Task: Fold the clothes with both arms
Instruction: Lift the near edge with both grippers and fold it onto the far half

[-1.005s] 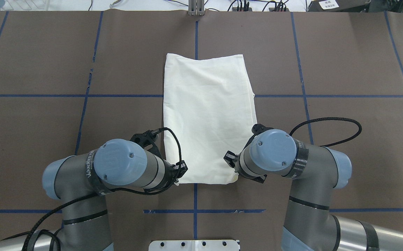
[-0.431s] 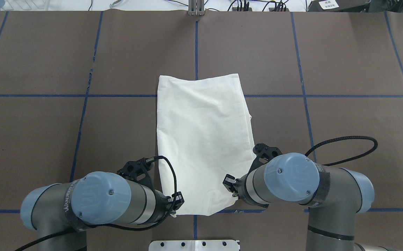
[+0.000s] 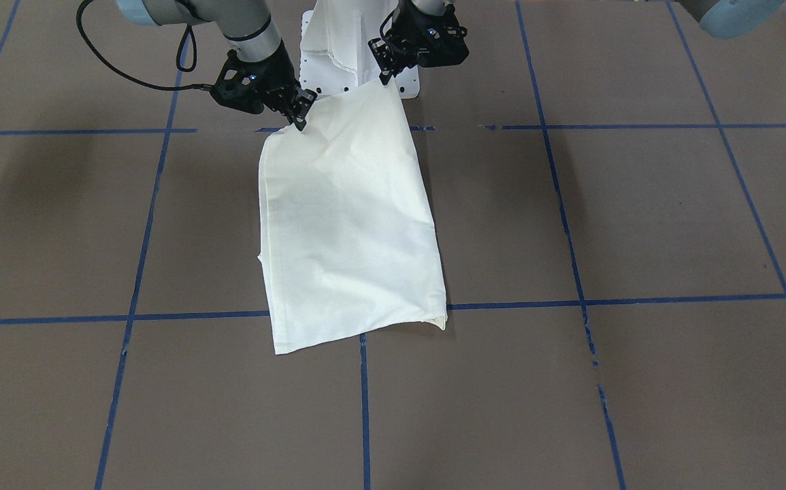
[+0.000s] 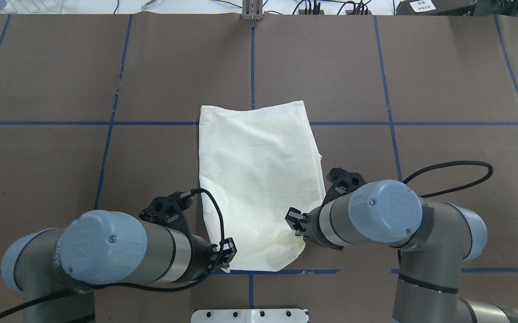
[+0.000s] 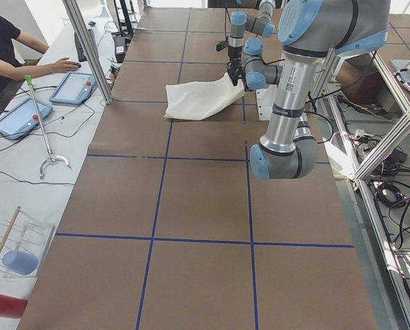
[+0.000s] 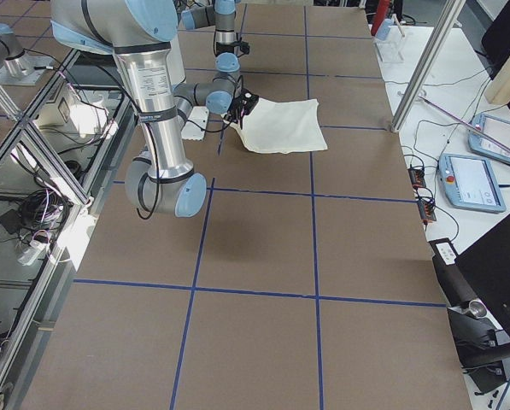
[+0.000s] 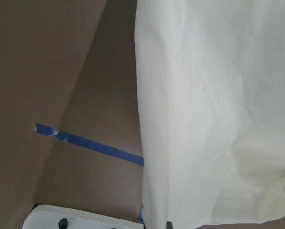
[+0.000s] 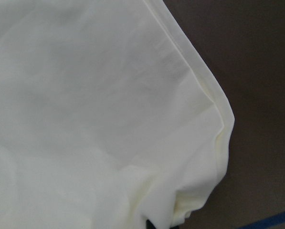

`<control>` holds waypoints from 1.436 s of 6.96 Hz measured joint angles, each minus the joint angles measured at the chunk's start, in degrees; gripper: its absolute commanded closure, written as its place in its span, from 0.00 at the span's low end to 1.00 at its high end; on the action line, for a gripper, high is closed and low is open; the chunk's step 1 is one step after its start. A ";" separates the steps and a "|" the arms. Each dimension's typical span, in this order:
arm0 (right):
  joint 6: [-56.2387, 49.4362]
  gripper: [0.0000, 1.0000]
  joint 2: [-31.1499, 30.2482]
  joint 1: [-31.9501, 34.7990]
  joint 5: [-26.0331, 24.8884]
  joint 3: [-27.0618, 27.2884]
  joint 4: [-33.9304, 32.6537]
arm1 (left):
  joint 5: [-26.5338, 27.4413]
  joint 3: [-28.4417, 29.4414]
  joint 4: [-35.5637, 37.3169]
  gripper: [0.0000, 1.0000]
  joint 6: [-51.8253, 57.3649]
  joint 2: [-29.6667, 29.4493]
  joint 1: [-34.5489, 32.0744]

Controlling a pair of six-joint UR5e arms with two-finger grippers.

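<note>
Cream-white shirt [image 4: 259, 179], folded to a long plain panel, sits mid-table astride the centre tape line, its far end flat on the brown table [image 4: 442, 67] and its near end held up by both claws.

The overhead view shows the panel's outline but gives little sense of height, and the wrists half cover the fingertips. The front-facing view shows it plainly. The left gripper [image 3: 387, 76] is pinched tight on one near corner of the shirt [image 3: 345, 224]. The right gripper [image 3: 297, 117] is pinched on the other, a little lower. The cloth sags between them and slopes down to the table. That view alone shows a lower layer peeping out at one far corner. From overhead, the left gripper [image 4: 225, 259] and right gripper [image 4: 295, 221] sit at the near corners, beside a creased, shadowed patch.

Both side views confirm the slope, with the shirt [image 5: 198, 100] raised at the robot's end. The left wrist camera sees the shirt [image 7: 214, 119] hanging as a curtain over a strip of blue tape [image 7: 94, 145]. The right wrist camera is almost filled with cloth and shows the stacked folded edge.

Blue tape [image 4: 39, 122] marks the table in a grid, and a white base plate [image 4: 250, 315] lies just behind the near edge. At the white bench in the left side view a person [image 5: 2, 48] sits beside two tablets [image 5: 71, 88].
</note>
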 measured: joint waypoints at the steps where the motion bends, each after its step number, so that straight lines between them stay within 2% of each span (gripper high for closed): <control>1: -0.93 1.00 0.90 5.26 4.31 -2.33 2.09 | -2.56 0.24 -0.38 1.00 0.36 -0.57 -4.54; 2: -2.11 1.00 3.54 10.67 9.09 -6.69 3.33 | -4.95 1.63 -0.77 1.00 0.56 -1.81 -9.18; 4: -3.04 1.00 11.96 17.44 13.99 -20.30 4.18 | -6.40 10.63 -4.20 1.00 1.62 -5.78 -15.33; 6: -3.24 1.00 19.20 20.93 15.24 -31.11 4.53 | -6.60 20.79 -9.66 1.00 3.12 -8.62 -20.10; 8: -4.32 1.00 24.34 22.51 15.49 -39.60 4.65 | -6.58 27.87 -11.23 1.00 6.14 -11.48 -24.30; 10: -5.18 1.00 28.46 22.83 15.29 -47.35 7.69 | -6.50 33.76 -13.99 1.00 7.20 -14.11 -25.38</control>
